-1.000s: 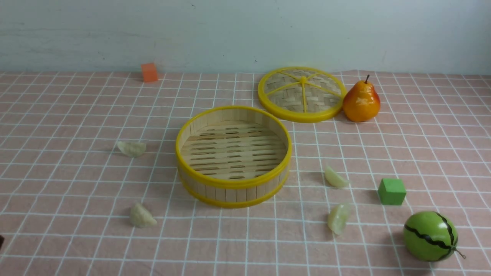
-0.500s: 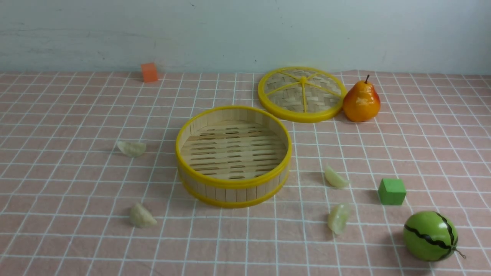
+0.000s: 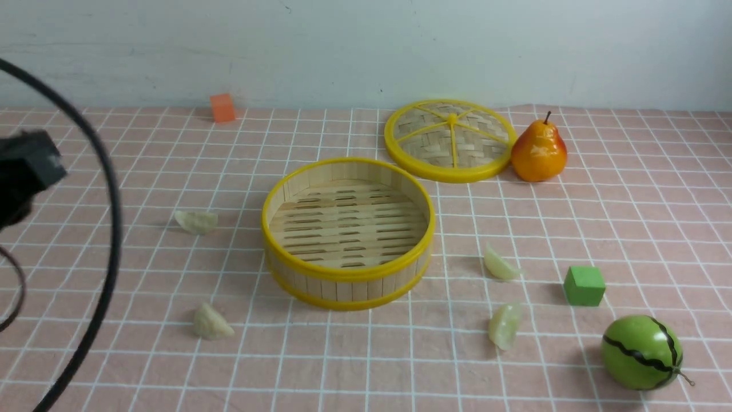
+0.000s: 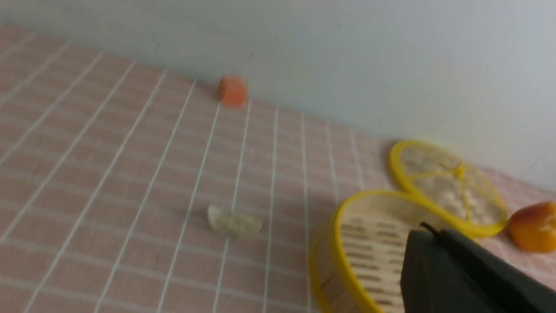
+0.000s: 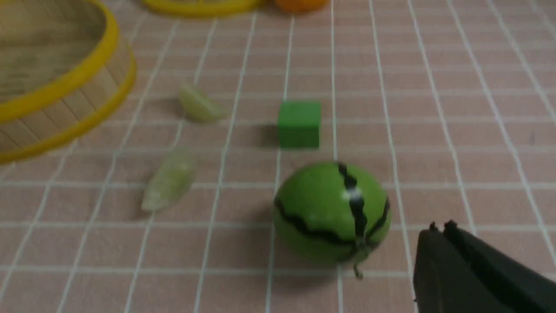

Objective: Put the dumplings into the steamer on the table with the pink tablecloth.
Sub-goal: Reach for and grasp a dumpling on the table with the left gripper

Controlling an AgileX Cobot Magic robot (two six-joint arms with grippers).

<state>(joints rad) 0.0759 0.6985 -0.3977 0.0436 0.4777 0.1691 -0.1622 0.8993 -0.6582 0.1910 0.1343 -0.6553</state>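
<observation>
Counting the dumplings (image 3: 500,265), inspector, what do you find?

Four, all on the pink tablecloth (image 3: 629,217), none in the steamer (image 3: 343,289): two to its left, two to its right.

And the grippers?

The right gripper (image 5: 441,226) has its jaws together on nothing, near the toy watermelon (image 5: 332,213); the right-hand pair lies well apart beyond. The left gripper (image 4: 428,232) is likewise closed and empty, well apart from the one dumpling its camera catches.

Anything unclear?

Left wrist picture blurred. From the front, only a dark block of the left arm (image 3: 26,166) and a black cable (image 3: 111,229), cut off at the edge.

Changes?

Arm and cable entered within the last second. Dumplings unmoved.
</observation>
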